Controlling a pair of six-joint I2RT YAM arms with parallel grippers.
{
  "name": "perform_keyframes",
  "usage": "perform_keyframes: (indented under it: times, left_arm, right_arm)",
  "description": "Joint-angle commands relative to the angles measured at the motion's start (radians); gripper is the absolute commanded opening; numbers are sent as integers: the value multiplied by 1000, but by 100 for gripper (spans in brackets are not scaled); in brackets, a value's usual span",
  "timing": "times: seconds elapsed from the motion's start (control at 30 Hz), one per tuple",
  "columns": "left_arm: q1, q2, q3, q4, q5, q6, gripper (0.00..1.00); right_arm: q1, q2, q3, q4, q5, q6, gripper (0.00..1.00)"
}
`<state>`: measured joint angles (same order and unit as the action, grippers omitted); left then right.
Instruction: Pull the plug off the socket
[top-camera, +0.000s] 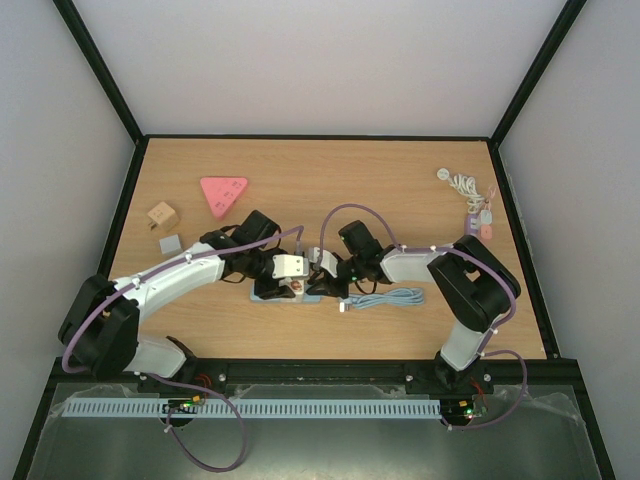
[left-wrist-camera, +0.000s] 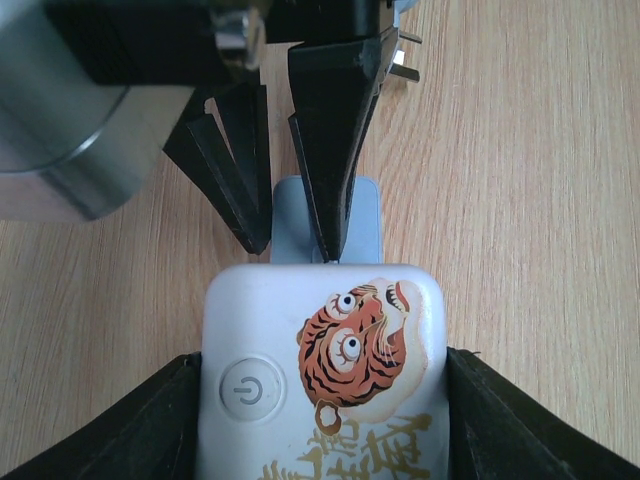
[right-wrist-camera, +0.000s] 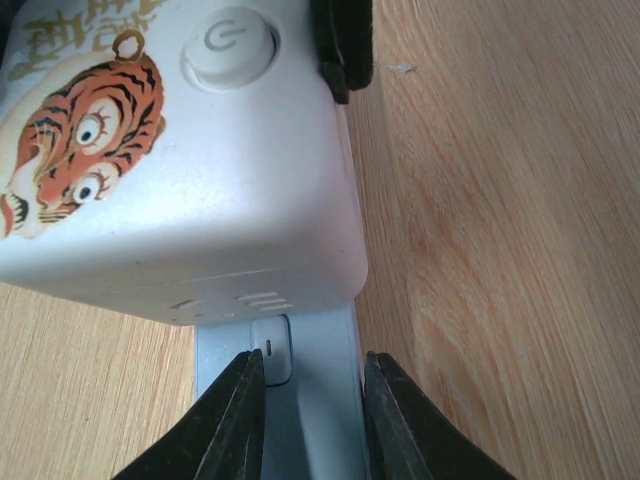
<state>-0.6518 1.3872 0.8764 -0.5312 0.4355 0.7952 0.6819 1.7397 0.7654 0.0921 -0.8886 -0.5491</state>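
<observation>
Right hand (right-wrist-camera: 312, 365) is at the pale blue-grey flat plastic socket strip, with one matte black finger (right-wrist-camera: 228, 430) beside a long edge and the other over the top face. The strip's smooth and slab-like with a small slot moulded in. It runs underneath the glossy white plastic plug cube (right-wrist-camera: 200, 190), so the plug's seated, not out. The plug cube has rounded corners and a round power button (right-wrist-camera: 227, 45) on top. Next to the button is an orange-and-black tiger face sticker (right-wrist-camera: 70, 150) with gold lettering beside it.

Left hand (left-wrist-camera: 322, 370) grips the same plug cube from the opposite end, its black wedge-shaped fingers (left-wrist-camera: 140, 425) tight on the two side walls. So the two hands meet nose to nose mid-table, plug cube between them, socket strip beneath it.

Everything's on a light wood-grain table (top-camera: 330, 170). Just beside the right hand there's a loosely coiled pale blue cable (top-camera: 385, 298). Off toward the far left are a pink triangular block (top-camera: 223, 193), a small wooden cube (top-camera: 162, 215) and a little grey square tile (top-camera: 170, 243). The far right corner has a tangle of white cable (top-camera: 463, 184).
</observation>
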Motion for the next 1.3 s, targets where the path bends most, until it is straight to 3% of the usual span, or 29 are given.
perform_keyframes:
  times: [0.0, 0.1, 0.3, 0.6, 1.03, 1.13, 1.27]
  left_arm:
    - [-10, -56, -3, 90, 31, 22, 33]
    - [3, -65, -67, 103, 20, 50, 32]
    - [15, -72, -52, 75, 38, 67, 32]
    - [21, -61, 117, 16, 78, 55, 33]
    - [62, -57, -62, 84, 71, 79, 33]
    - [101, -80, -55, 73, 104, 68, 42]
    - [153, -130, -39, -4, 127, 85, 71]
  right_arm:
    - [9, 49, -29, -86, 124, -14, 27]
    - [9, 48, -29, -86, 123, -14, 27]
    - [9, 38, -21, -90, 113, 0, 27]
    - [9, 41, -15, -90, 128, 14, 27]
    - [-2, -23, -6, -89, 132, 34, 32]
    - [-10, -67, -2, -95, 130, 39, 37]
    - [-12, -138, 5, -91, 126, 56, 60]
